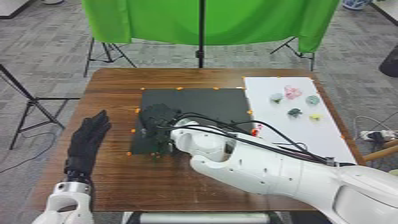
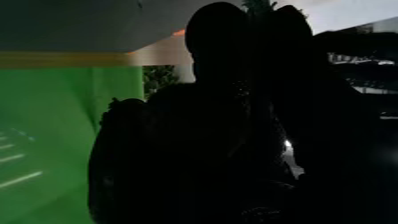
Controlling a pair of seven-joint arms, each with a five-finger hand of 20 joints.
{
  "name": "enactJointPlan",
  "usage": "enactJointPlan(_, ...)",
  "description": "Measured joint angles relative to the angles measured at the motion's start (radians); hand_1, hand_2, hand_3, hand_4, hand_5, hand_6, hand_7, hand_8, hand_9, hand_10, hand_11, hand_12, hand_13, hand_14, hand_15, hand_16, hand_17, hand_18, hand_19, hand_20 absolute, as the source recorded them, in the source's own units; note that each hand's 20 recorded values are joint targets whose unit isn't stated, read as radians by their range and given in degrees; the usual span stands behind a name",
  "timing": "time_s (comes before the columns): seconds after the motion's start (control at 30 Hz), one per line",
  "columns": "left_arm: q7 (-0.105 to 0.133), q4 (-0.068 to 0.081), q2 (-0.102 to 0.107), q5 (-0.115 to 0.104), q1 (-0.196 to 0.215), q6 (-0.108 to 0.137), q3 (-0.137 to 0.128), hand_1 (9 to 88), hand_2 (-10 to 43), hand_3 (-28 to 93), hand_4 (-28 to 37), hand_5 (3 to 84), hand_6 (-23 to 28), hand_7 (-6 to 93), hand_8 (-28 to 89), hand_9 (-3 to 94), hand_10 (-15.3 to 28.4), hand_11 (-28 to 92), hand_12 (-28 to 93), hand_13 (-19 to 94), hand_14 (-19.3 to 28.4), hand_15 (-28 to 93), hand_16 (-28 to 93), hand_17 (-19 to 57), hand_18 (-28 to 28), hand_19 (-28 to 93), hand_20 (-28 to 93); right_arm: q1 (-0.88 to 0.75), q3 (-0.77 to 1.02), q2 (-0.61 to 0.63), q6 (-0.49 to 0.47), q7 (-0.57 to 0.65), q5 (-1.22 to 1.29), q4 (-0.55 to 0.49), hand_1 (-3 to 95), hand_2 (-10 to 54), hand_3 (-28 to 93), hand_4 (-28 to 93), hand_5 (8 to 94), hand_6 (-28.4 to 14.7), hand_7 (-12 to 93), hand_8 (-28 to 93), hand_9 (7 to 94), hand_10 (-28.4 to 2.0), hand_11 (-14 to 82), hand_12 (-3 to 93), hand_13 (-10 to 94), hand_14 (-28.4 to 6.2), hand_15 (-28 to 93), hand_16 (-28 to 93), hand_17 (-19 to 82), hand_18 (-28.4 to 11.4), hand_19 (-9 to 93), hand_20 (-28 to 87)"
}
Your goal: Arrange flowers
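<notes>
In the head view my right hand (image 1: 160,116) is over the left part of the black mat (image 1: 218,97), dark against it, with dark foliage around it that is hard to separate from the glove. My right hand (image 2: 222,110) in the right wrist view pinches a green sprig (image 2: 258,6) between its fingertips; more foliage (image 2: 160,77) lies beyond it. A pink flower (image 1: 292,92), a yellow flower (image 1: 315,116) and several green pieces (image 1: 295,112) rest on the white sheet (image 1: 306,137). My left hand (image 1: 86,140) is held open above the table's left side, fingers straight.
Orange markers line the mat and sheet on the brown table (image 1: 133,185). My right arm crosses the mat's right edge and the sheet's lower left part, beside a small red item (image 1: 257,131). A green cloth (image 1: 160,22) hangs on stands behind the table.
</notes>
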Motion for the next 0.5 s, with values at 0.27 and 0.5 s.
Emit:
enactJointPlan(0.27,0.000,0.000,0.000,0.002,0.002,-0.001,-0.001,19.3,7.0,58,-28.3,38.5,5.3,4.5,-5,33.7,11.0,8,12,25,14.6,11,5,2.0,12.4,2,19,0.003,-0.005,0.012,-0.001,-0.001,-0.001,-0.002,48.3,-9.5,62,-16,71.8,-1.8,15,-1,88.0,-10.8,34.3,29.0,94,-1.5,55,32,70,-7.7,93,48)
enactJointPlan(0.5,-0.002,-0.001,-0.002,0.003,0.005,-0.005,-0.003,19.1,6.5,59,-28.3,38.4,5.3,4.4,-5,33.7,11.0,8,12,25,14.9,12,5,1.9,12.6,2,19,0.009,-0.010,0.020,0.000,0.003,-0.011,-0.007,45.5,-9.5,64,-17,69.9,-1.4,16,-9,87.1,-10.9,35.5,28.2,94,-1.6,54,32,70,-8.1,93,48)
